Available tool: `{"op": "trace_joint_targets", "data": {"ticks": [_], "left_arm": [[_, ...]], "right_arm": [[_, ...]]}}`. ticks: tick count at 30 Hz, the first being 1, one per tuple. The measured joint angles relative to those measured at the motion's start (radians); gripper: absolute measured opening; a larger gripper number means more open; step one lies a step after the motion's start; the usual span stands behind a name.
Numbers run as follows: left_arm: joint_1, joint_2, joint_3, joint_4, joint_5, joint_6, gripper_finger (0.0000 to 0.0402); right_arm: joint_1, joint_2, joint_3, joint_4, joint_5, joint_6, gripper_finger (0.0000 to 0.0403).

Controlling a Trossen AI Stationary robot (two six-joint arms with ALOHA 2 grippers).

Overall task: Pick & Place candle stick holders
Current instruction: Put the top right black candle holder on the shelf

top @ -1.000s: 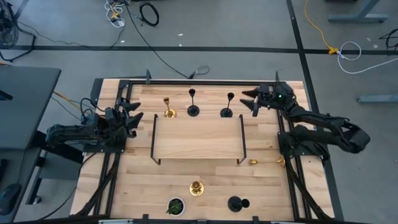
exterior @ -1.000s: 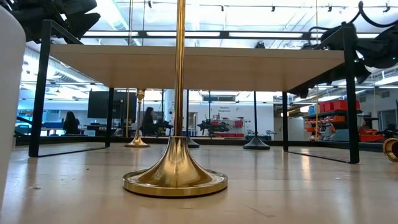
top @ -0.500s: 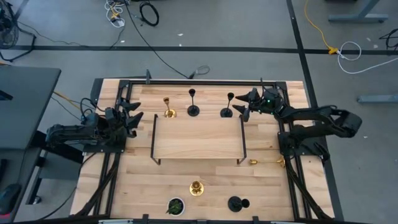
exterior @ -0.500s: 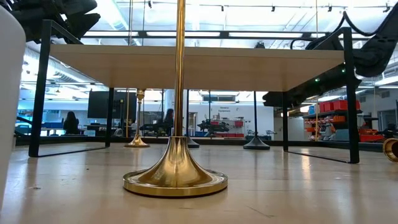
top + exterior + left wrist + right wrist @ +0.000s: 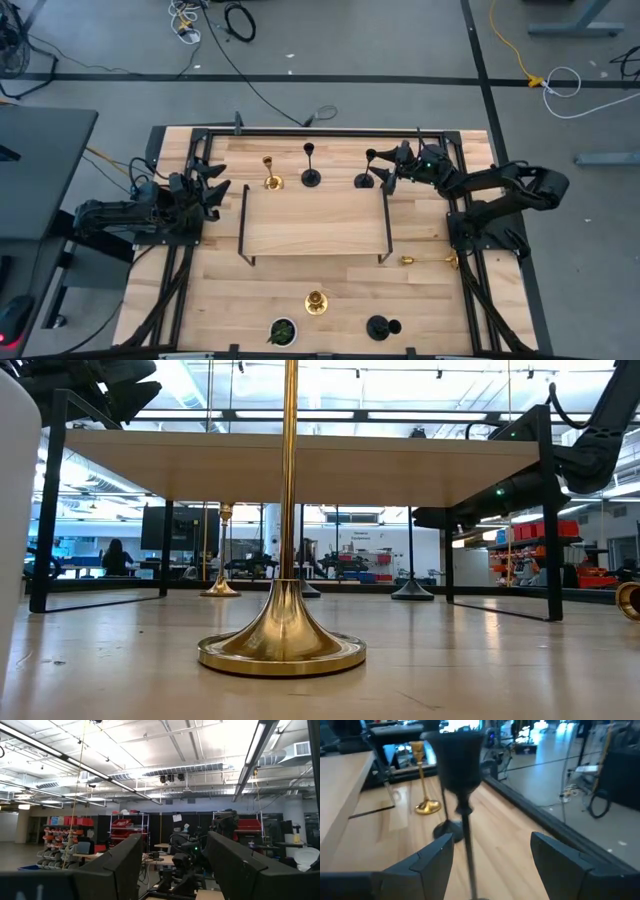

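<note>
1. My right gripper (image 5: pixel 385 170) sits at the table's (image 5: pixel 430 300) far edge, fingers (image 5: pixel 432 857) spread wide either side of a black candle stick holder (image 5: pixel 366 170), gripping nothing, lined up to close on its stem.
2. My left gripper (image 5: pixel 215 190) waits open at the left edge.

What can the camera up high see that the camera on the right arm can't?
Only the high view shows the whole table, the waiting left pincer at its left side, the fallen gold holder and the little green-filled pot. Only the right wrist view shows the black holder's stem close up, standing between the right pincer's open fingers. Both show that black holder and the far gold holder.
</note>
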Motion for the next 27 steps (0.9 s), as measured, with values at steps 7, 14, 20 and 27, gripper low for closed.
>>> {"op": "trace_joint_targets", "data": {"ticks": [7,14,20,27], "left_arm": [[0.0,0.0,0.0,0.0,0.0,0.0,0.0222],[0.0,0.0,0.0,0.0,0.0,0.0,0.0222],[0.0,0.0,0.0,0.0,0.0,0.0,0.0222],[0.0,0.0,0.0,0.0,0.0,0.0,0.0222]], "right_arm": [[-0.003,-0.004,0.0,0.016,-0.003,0.0,0.0265],[-0.004,-0.004,0.0,0.017,-0.002,0.0,0.0265],[-0.005,-0.004,0.045,-0.028,-0.014,0.007,0.0265],[-0.005,-0.004,0.116,-0.166,-0.049,0.007,0.0265]]}}
